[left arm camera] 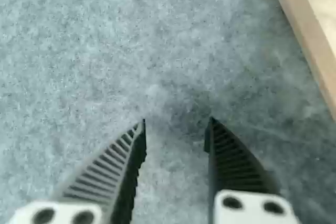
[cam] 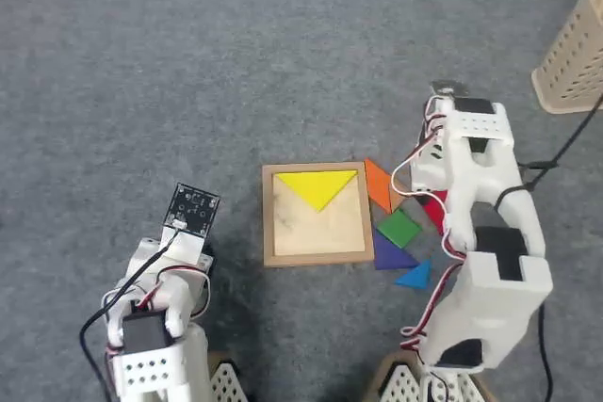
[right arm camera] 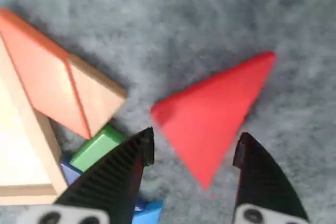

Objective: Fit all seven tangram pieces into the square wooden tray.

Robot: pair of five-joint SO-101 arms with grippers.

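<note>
One of seven is home: the yellow triangle (cam: 316, 185) lies along the far edge of the square wooden tray (cam: 268, 223). The orange piece (cam: 378, 184), green square (cam: 398, 228), purple triangle (cam: 388, 253) and blue triangle (cam: 415, 276) crowd the tray's right edge. The red triangle (right arm camera: 215, 111) lies just beyond them. A seventh piece cannot be made out.

The right gripper (right arm camera: 195, 136) hangs wide over the red triangle. The left gripper (left arm camera: 176, 123) gapes over bare grey carpet (cam: 141, 91) near the tray's left edge. A pale perforated basket (cam: 570, 54) stands at the tabletop's far right corner.

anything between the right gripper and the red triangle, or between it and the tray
Nothing blocks the right gripper: its open jaws flank the red triangle. Toward the tray, the orange piece and green square lie between.
</note>
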